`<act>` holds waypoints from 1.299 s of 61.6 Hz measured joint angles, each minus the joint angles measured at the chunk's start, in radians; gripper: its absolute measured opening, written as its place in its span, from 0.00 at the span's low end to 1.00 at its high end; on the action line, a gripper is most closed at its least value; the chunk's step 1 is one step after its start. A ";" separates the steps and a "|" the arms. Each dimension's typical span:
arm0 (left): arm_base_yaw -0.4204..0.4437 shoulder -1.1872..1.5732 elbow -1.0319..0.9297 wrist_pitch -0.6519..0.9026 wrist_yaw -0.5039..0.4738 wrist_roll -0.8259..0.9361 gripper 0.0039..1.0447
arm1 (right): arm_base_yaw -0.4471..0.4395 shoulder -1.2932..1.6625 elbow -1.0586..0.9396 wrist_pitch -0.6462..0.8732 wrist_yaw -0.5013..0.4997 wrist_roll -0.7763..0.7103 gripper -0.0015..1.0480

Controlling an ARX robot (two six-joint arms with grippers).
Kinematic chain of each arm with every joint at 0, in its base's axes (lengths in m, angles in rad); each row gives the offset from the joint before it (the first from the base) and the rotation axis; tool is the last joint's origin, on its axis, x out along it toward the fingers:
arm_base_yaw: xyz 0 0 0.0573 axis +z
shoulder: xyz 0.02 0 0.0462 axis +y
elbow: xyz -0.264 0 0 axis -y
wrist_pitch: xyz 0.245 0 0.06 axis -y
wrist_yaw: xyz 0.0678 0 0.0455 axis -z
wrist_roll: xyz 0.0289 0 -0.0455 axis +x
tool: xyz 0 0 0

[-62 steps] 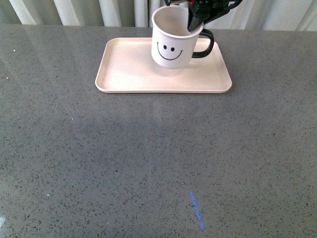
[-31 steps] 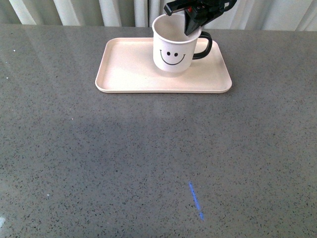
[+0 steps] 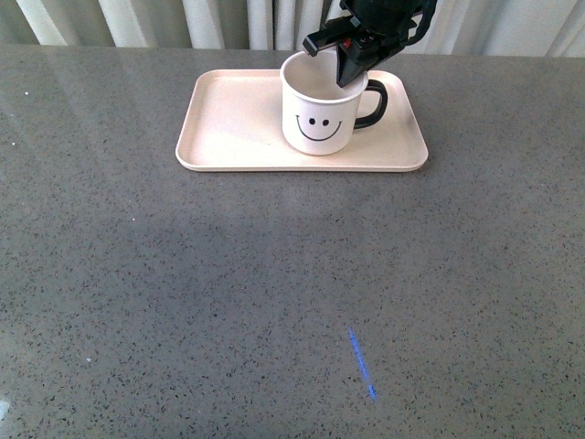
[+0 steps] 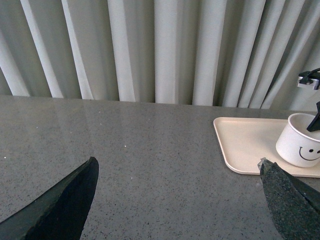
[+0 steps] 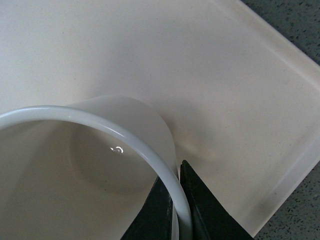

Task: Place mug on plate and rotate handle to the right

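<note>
Front view: right gripper (image 3: 352,71) comes steeply down, jaws pinching the mug (image 3: 315,123) rim. Mug looks seated on plate (image 3: 238,128), handle (image 3: 373,99) just right of them. Left gripper (image 4: 177,165) gapes wide over grey table (image 3: 274,293), curtains (image 3: 219,18) behind.

Quick count from where I'm standing: one mug (image 3: 318,110), with one handle (image 3: 373,102) and one smiley face (image 3: 318,124) on it. One plate (image 3: 238,119). One worktop (image 3: 228,293), with a single blue streak (image 3: 362,364) on it. Two end effectors total: the left end effector (image 4: 176,164) and the right end effector (image 3: 351,73). One curtain (image 4: 165,50) behind it all.
</note>
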 joint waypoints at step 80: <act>0.000 0.000 0.000 0.000 0.000 0.000 0.91 | -0.001 -0.010 -0.005 -0.006 -0.011 -0.049 0.79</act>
